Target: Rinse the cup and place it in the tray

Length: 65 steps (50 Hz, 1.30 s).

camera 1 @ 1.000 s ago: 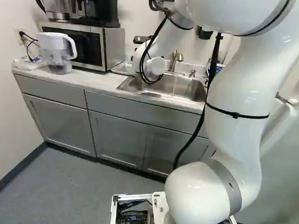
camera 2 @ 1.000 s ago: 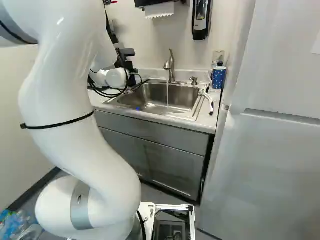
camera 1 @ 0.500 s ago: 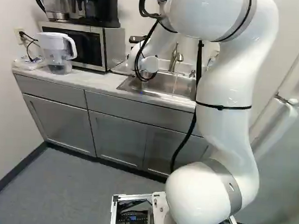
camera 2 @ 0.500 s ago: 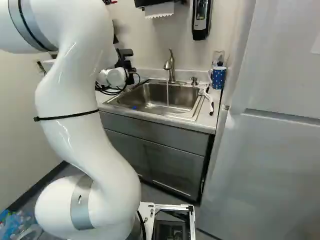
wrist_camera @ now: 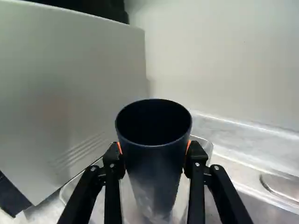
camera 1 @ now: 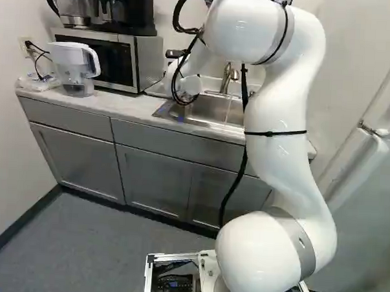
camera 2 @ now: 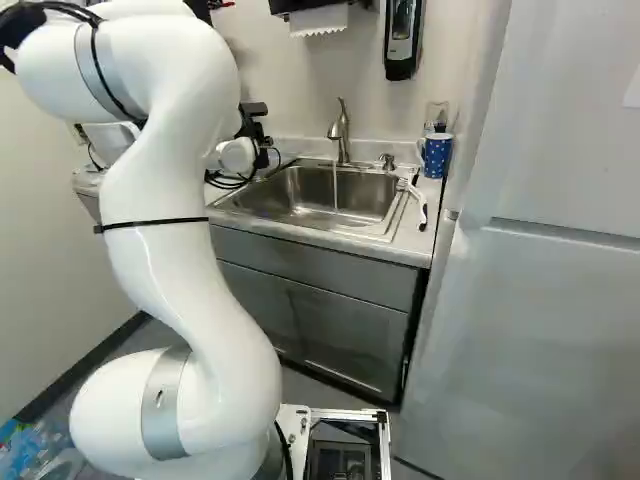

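Cup (wrist_camera: pixel 153 175): dark, approx. upright, over clear tray (wrist_camera: pixel 206 145); base contact can't be confirmed, view blocked. Hand (wrist_camera: pixel 153 151) spread approx. cup-width, orange pads (wrist_camera: pixel 188 146) on opp. sides, gripping it. Est. light, stiff, not v. fragile; smooth wall prob. slippery if wet. Best hold: opp. sides, below rim. Count: 1 cup held, 1 tray, 1 sink (camera 2: pixel 295 193), 1 tap (camera 2: pixel 343 135) running, 1 blue mug (camera 2: pixel 437 157).

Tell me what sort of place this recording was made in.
Most likely a kitchenette, perhaps an office break room: a counter holds a steel sink with its tap running, a microwave and a water pitcher stand beside each other, and a paper towel dispenser hangs on the wall.
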Available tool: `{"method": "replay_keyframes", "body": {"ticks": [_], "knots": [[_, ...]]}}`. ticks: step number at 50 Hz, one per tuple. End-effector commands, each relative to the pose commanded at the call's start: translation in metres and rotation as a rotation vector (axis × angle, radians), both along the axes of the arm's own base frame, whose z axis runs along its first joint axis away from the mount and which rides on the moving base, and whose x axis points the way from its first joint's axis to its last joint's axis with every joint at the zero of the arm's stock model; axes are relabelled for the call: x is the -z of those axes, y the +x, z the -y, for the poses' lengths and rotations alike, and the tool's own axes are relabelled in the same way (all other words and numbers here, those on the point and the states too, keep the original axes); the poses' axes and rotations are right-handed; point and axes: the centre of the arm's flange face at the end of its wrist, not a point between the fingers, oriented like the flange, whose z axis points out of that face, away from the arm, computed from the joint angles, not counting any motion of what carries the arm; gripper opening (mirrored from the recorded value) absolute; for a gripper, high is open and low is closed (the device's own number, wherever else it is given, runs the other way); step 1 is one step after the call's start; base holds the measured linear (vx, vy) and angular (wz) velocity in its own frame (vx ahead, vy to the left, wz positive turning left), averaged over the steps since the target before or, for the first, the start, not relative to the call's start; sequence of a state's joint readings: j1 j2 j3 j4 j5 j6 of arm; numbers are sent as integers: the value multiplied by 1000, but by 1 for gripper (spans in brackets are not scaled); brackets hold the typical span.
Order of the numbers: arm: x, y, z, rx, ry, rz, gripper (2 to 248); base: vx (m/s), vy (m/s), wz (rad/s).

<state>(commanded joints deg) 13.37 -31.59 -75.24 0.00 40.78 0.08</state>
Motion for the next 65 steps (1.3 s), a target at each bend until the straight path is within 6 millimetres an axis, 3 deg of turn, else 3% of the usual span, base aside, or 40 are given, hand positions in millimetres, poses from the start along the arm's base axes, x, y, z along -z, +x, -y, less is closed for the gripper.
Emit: {"method": "replay_keyframes", "body": {"ticks": [9, 58, 59, 63, 64, 65], "knots": [[12, 8, -4, -2, -2, -10, 126, 0, 0, 0], [13, 8, -4, -2, -5, -21, 129, 0, 0, 0], [13, 8, -4, -2, -5, -21, 159, 0, 0, 0], [13, 8, -4, -2, -5, -21, 159, 0, 0, 0], [13, 8, -4, -2, -5, -21, 194, 0, 0, 0], [13, 8, -4, -2, -5, -21, 194, 0, 0, 0]]}}
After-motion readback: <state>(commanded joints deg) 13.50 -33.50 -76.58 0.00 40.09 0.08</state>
